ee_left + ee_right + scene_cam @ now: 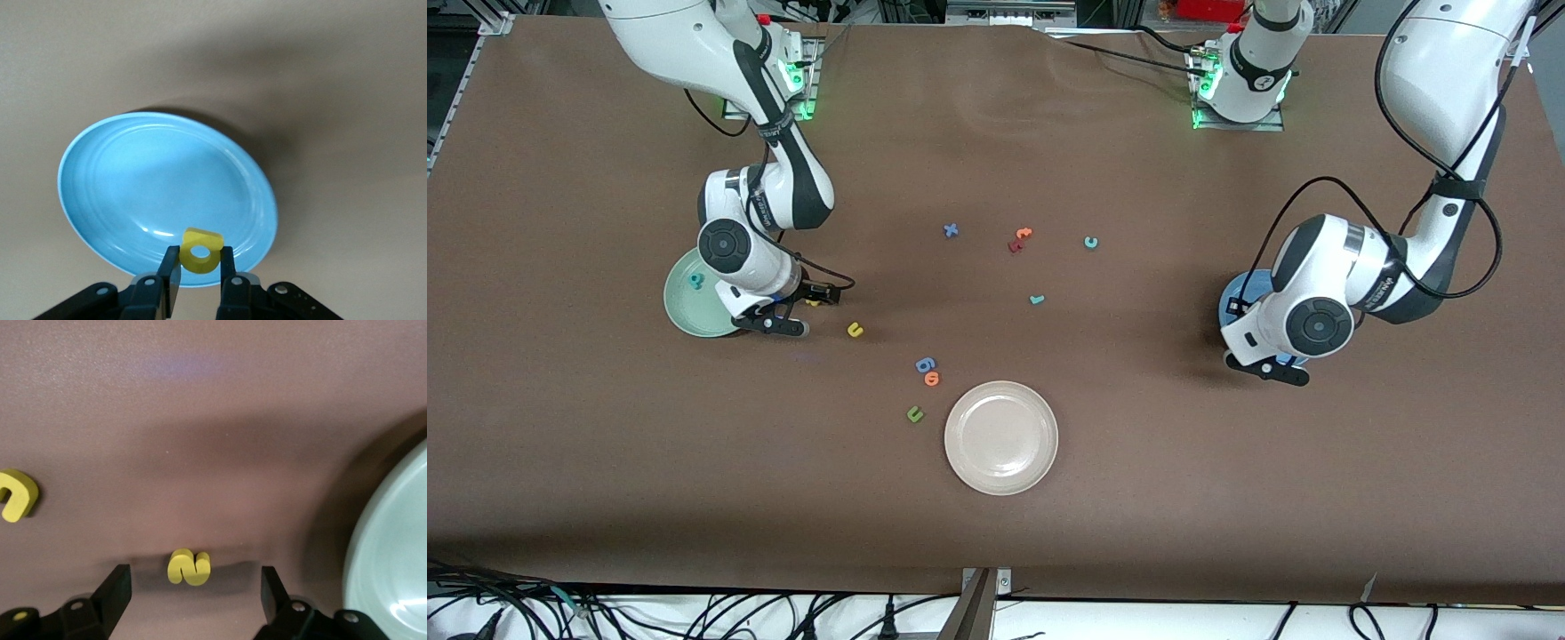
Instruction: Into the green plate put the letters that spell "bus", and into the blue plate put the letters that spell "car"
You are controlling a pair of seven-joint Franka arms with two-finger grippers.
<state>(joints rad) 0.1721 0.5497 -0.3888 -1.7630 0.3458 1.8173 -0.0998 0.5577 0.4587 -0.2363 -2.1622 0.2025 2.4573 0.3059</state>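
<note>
My left gripper [200,259] is shut on the yellow "a" [207,237] and hangs over the rim of the blue plate [133,193]. In the front view that plate [1238,297] is mostly hidden under the left gripper [1280,365]. My right gripper [195,580] is open and low over the table beside the green plate [393,553], its fingers [120,583] well apart on either side of the yellow "s" [189,567]. The teal "b" [696,280] lies in the green plate [685,311]. The yellow "u" [855,330] lies just past the right gripper [805,308]. The teal "c" [1090,242] and teal "r" [1036,300] lie mid-table.
A beige-white plate [1000,437] sits nearest the front camera. A blue "g" [925,364], an orange letter [932,379] and a green "u" [914,413] lie beside it. A blue "x" [951,230], an orange "t" [1024,233] and a dark red letter [1014,246] lie nearer the bases.
</note>
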